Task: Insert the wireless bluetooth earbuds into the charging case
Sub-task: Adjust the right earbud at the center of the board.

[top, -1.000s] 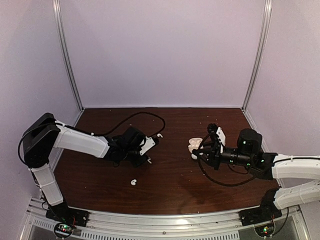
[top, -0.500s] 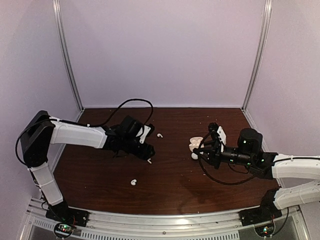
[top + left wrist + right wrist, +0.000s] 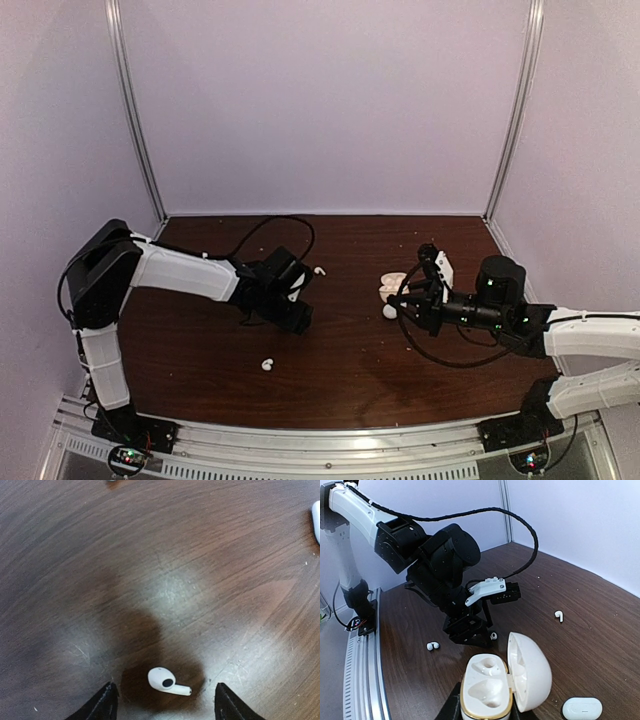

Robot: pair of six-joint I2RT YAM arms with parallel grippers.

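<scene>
Open charging case (image 3: 487, 690) at table (image 3: 200, 580) right, pinched in the right gripper (image 3: 405, 295). Left gripper (image 3: 164, 704) hovers with fingers spread, straddling one earbud (image 3: 167, 681) lying flat on the wood. It looks light, glossy and probably slippery, so pinch across the rounded head, not the stem.

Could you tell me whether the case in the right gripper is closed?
No, the case stands with its lid open, exposing its sockets.

Dim, soft overhead light. A dark shadow pools around the earbud (image 3: 167, 681); pale glare sheens the table (image 3: 175, 587) just beyond it; grain bows at frame edges.
</scene>
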